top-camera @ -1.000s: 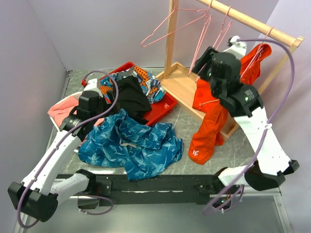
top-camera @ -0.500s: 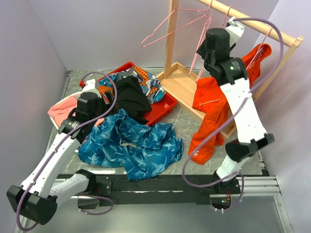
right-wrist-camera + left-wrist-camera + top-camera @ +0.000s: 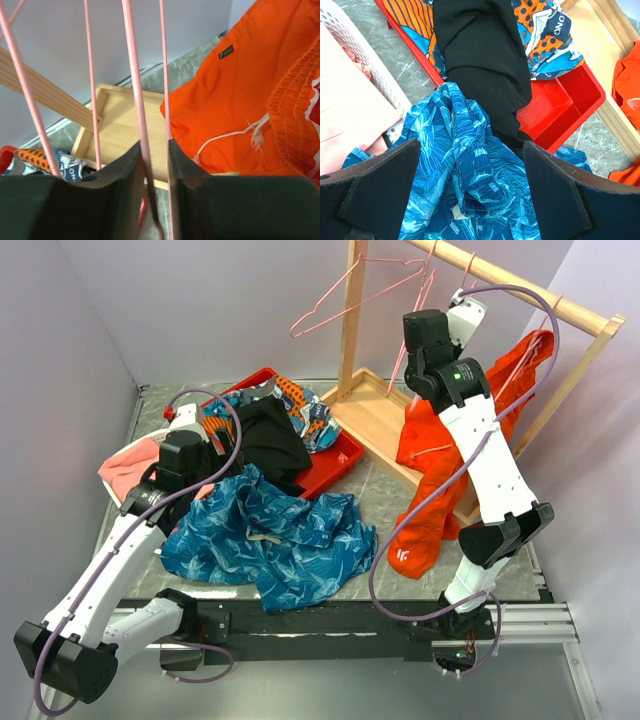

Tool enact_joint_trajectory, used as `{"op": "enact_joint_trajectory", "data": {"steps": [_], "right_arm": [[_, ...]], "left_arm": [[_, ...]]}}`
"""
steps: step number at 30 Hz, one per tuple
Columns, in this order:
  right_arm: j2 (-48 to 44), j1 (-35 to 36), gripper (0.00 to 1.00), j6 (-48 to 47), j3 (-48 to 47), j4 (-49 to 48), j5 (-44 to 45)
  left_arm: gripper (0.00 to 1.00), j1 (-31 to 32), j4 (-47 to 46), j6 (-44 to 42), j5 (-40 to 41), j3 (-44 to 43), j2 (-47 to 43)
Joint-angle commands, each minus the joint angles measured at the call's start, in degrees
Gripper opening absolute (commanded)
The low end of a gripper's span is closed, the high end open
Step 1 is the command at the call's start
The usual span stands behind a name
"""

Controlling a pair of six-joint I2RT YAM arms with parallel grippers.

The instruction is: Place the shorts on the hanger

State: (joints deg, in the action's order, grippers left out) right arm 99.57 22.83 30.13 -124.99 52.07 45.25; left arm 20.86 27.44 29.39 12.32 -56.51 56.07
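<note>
The teal-blue leaf-print shorts (image 3: 270,540) lie crumpled on the table near the front; the left wrist view shows them below the fingers (image 3: 470,175). My left gripper (image 3: 186,462) hovers over their upper left part, open and empty (image 3: 472,147). Several pink wire hangers hang on the wooden rail (image 3: 520,285). My right gripper (image 3: 420,330) is raised to the rail, and its jaws stand close together around the wires of one hanger (image 3: 424,295). In the right wrist view the gripper (image 3: 155,145) is closing on that hanger (image 3: 132,75).
A red tray (image 3: 340,468) behind the shorts holds a black garment (image 3: 270,440) and an orange-and-blue cloth (image 3: 308,412). A white basket (image 3: 118,502) with pink cloth is at the left. An orange garment (image 3: 430,480) hangs from the rail over the wooden base (image 3: 375,420).
My right arm has lowered and swung left, bringing its gripper to the hanger on the rail. The left arm and the shorts have barely moved.
</note>
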Motion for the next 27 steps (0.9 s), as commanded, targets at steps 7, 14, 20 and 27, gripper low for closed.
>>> {"op": "enact_joint_trajectory", "data": {"steps": [7, 14, 20, 27], "right_arm": [[-1.66, 0.73, 0.00, -2.18, -0.61, 1.19, 5.10], [-3.15, 1.25, 0.00, -4.55, -2.71, 0.31, 5.99], [-4.03, 3.18, 0.00, -4.64, -4.30, 1.27, 7.83], [-7.19, 6.16, 0.00, -1.66, 0.34, 2.42, 8.27]], "left_arm": [[0.86, -0.12, -2.13, -0.65, -0.63, 0.35, -1.14], [0.84, -0.12, -2.04, -0.82, -0.54, 0.52, -1.23], [0.84, -0.21, -2.04, -0.91, -0.28, 0.70, -1.23], [0.85, -0.12, -2.04, -0.91, 0.34, 0.88, -1.49]]}}
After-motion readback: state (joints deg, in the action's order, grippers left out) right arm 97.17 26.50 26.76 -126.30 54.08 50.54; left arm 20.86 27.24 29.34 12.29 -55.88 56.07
